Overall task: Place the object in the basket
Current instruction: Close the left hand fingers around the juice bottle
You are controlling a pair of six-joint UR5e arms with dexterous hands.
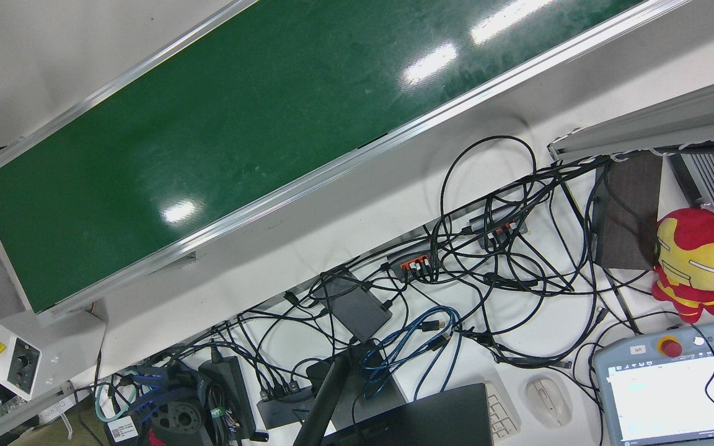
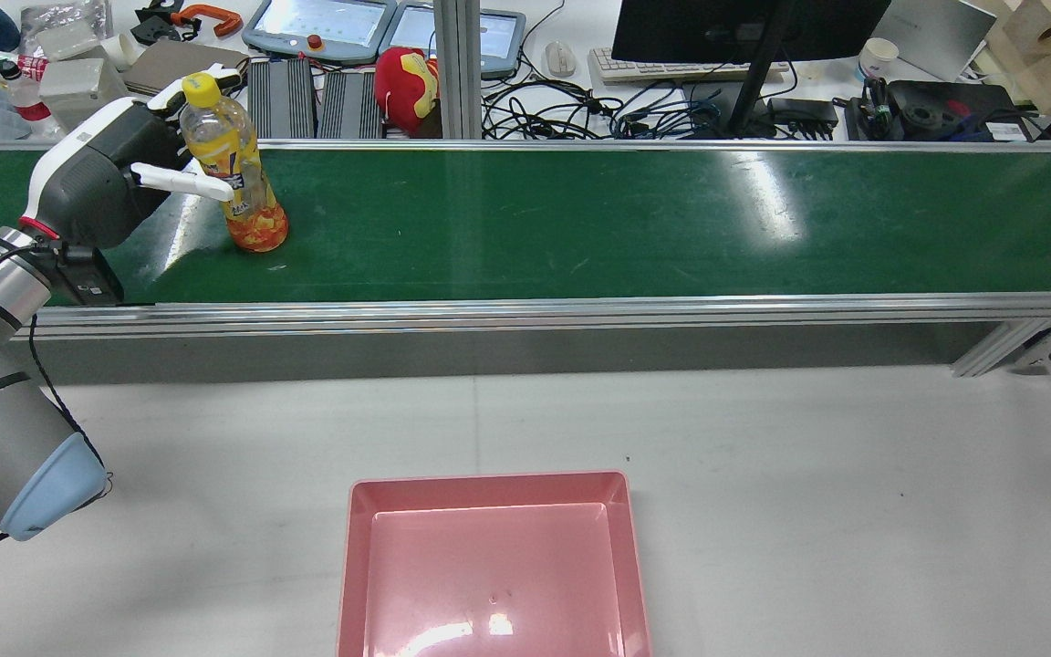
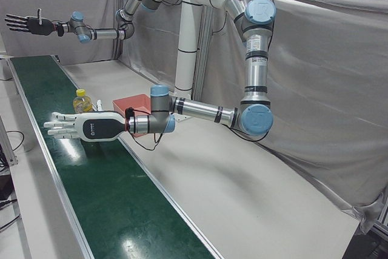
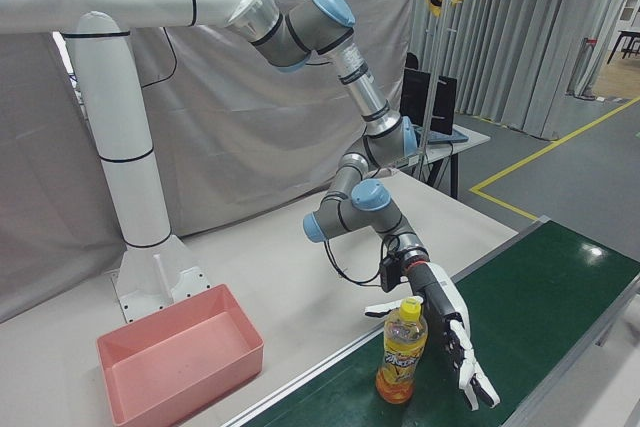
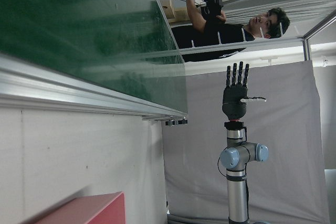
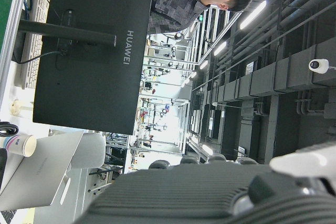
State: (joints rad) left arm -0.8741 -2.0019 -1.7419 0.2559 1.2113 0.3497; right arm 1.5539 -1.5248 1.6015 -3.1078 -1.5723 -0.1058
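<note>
A clear bottle (image 2: 234, 169) of orange drink with a yellow cap stands upright on the green belt (image 2: 580, 219) at the left. It also shows in the right-front view (image 4: 402, 352) and the left-front view (image 3: 82, 100). My left hand (image 2: 115, 173) is open right beside it, fingers stretched flat, with one finger across the bottle's front. In the right-front view my left hand (image 4: 450, 332) is just behind the bottle. The pink basket (image 2: 489, 488) lies empty on the table near me. My right hand (image 3: 27, 24) is black, open, and raised high at the far end (image 5: 236, 95).
Behind the belt is a desk with a monitor (image 2: 744, 27), tangled cables (image 1: 487, 260), teach pendants (image 2: 325, 23) and a red plush (image 2: 407, 78). A person (image 5: 231, 24) stands beyond the belt. A belt control box (image 1: 22, 359) sits at one end.
</note>
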